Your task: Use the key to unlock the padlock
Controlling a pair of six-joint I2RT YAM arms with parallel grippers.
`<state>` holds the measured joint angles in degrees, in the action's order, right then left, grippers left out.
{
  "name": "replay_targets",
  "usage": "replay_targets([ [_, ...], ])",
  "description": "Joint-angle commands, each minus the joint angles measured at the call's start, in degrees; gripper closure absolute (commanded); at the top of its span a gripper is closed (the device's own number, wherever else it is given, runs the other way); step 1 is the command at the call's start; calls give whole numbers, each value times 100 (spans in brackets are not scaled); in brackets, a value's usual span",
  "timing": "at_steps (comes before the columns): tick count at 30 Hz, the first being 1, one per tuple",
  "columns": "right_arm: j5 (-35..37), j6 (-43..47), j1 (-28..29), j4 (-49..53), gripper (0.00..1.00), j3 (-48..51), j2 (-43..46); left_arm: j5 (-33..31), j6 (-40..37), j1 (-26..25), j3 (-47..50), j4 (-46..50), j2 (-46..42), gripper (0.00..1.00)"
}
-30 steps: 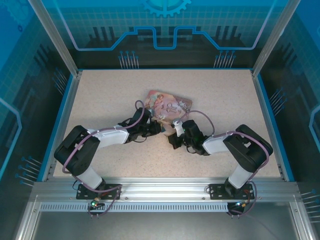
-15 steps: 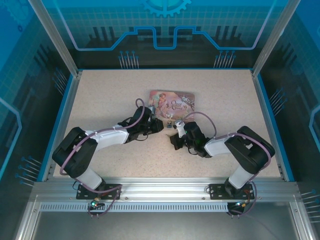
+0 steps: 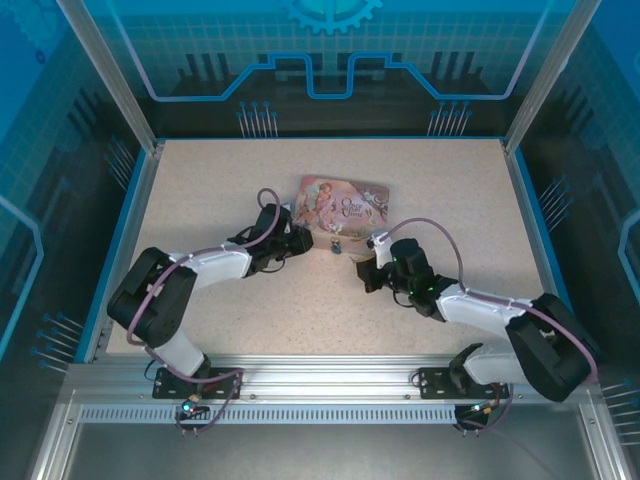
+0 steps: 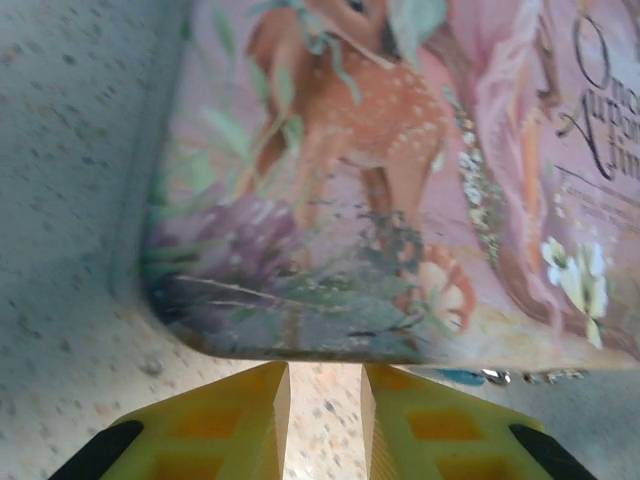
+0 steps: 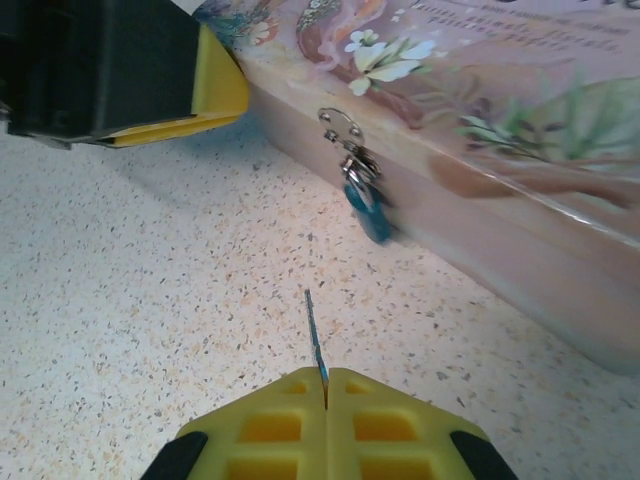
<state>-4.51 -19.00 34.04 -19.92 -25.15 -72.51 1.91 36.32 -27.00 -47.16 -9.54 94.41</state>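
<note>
The right claw point(image 5: 325, 380) is pinched shut on the key point(image 5: 314, 335). The key's thin blade points at the padlock point(image 5: 365, 200), which hangs just ahead and apart from it, against the front wall of the pink tin point(image 5: 520, 150). The left claw point(image 4: 323, 420) stands narrowly parted and holds nothing, just short of the tin's corner on the desk point(image 3: 200, 180). Cursive on the lid seems to read "Once Upon a Time".

Padlock point(image 5: 368, 205) hangs on tin's point(image 3: 343, 207) near side. Left gripper point(image 4: 323, 388) at tin's near-left corner. Right gripper point(image 5: 326, 386), key point(image 5: 315, 335) in it, before padlock, apart.

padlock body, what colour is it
The padlock is blue-teal; the right wrist view shows it best.
</note>
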Motion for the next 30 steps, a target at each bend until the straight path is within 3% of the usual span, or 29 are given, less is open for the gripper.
replay_targets([
  [1,-34,12,-147,646,100,45,373,-187,-422,215,-388,-196,293,74],
  [8,-655,-221,-631,1034,100,-234,587,-309,-1076,316,-558,-519,321,64],
  [12,-1225,-520,-850,1028,100,-675,310,-393,-1828,14,-111,-913,-90,42],
  [18,-1895,-1200,-1106,635,100,-1209,-275,-344,-2506,-348,405,-1288,-333,24],
  [24,-2113,-1658,-1204,311,100,-1745,-902,-270,-2813,-532,330,-1367,-73,16],
  [30,-2098,-1972,-1373,369,100,-2105,-1524,-170,-2827,-558,159,-1458,291,15],
])
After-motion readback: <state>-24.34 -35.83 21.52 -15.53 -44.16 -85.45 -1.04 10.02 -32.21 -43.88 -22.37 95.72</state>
